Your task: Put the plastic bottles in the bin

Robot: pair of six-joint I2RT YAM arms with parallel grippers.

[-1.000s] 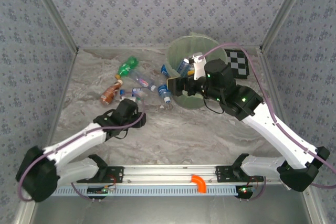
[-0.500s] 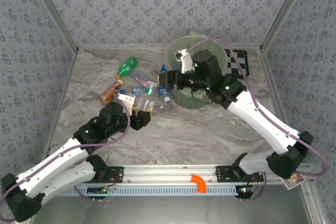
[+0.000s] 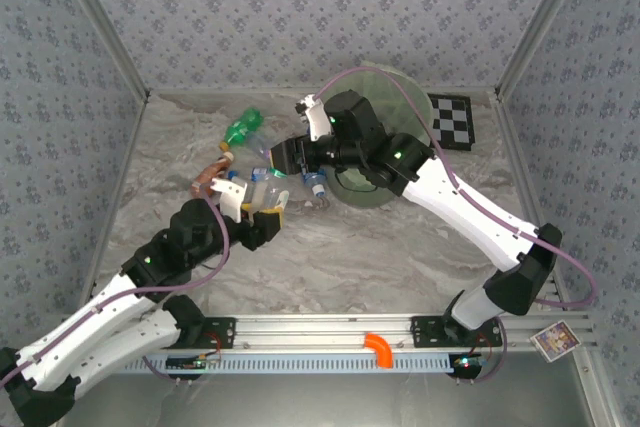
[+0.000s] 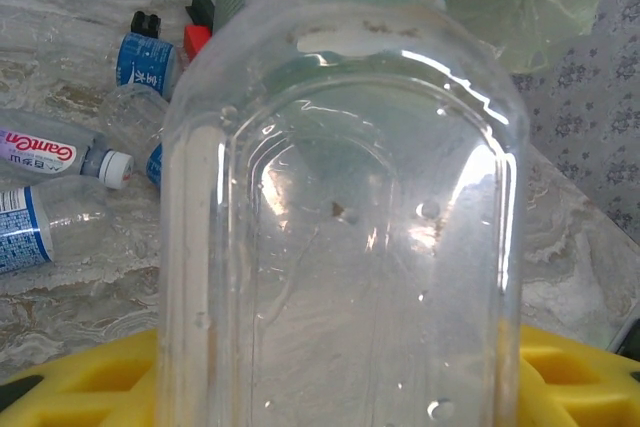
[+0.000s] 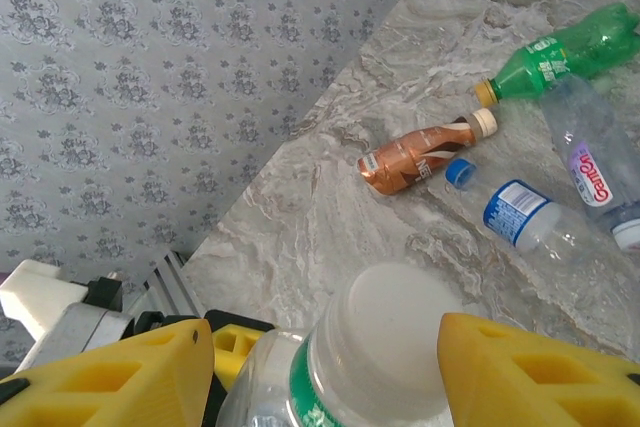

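Clear bottle (image 4: 340, 217) with green label and white cap, clamped across its lower body by the yellow fingers of the left gripper (image 4: 335, 387) and held off the marbled table (image 5: 330, 237). The right gripper (image 5: 325, 347) sits at the cap end, one yellow finger on each side of the cap. A gap shows on one side, and whether these jaws pinch the bottle cannot be told. On the table beyond lie a green bottle (image 5: 570, 47), a red-orange bottle (image 5: 420, 152) with a pale cap, a clear bottle with a blue label (image 5: 525, 217) and a blue cap, and a second clear bottle with a white label (image 5: 590, 162). The bin (image 3: 360, 195), pale green and translucent, stands at the far side of the table, partly under the right arm, with a checkerboard card (image 3: 452, 119) just beside it.
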